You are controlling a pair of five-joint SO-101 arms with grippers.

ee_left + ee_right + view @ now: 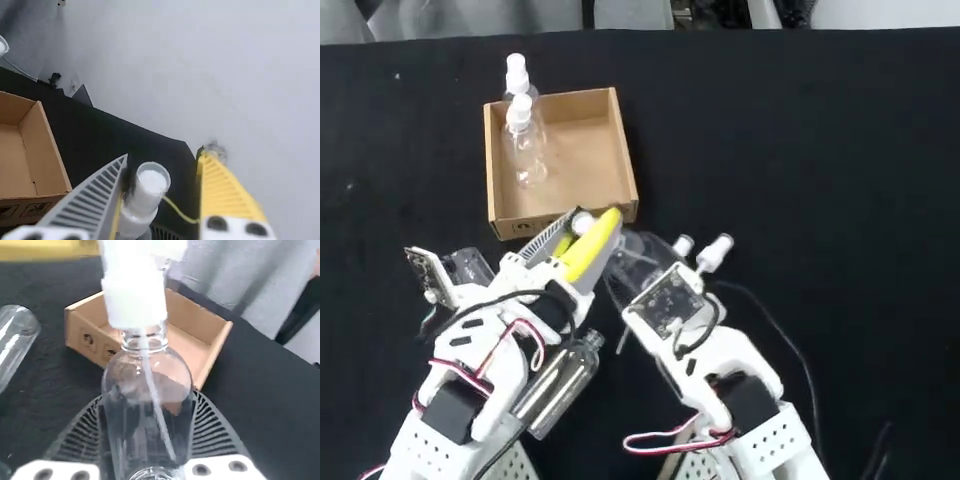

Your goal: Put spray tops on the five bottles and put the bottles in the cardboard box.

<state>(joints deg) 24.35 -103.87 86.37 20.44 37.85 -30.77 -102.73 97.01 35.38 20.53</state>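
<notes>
Both arms reach in from six o'clock. The left gripper (578, 230) tilts toward one o'clock, jaws parted. The right gripper (150, 407) clamps a bottle (145, 375).

One cardboard box (582, 150); five clear bottles (527, 150), three of them already capped; five white spray tops (718, 250), two of those lying loose; two robot arms (720, 370); one black table (820, 150).

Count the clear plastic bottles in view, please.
5 bottles: two inside the brown cardboard box, one in the right gripper, one under the left arm, one left of it. More may be hidden.
</notes>
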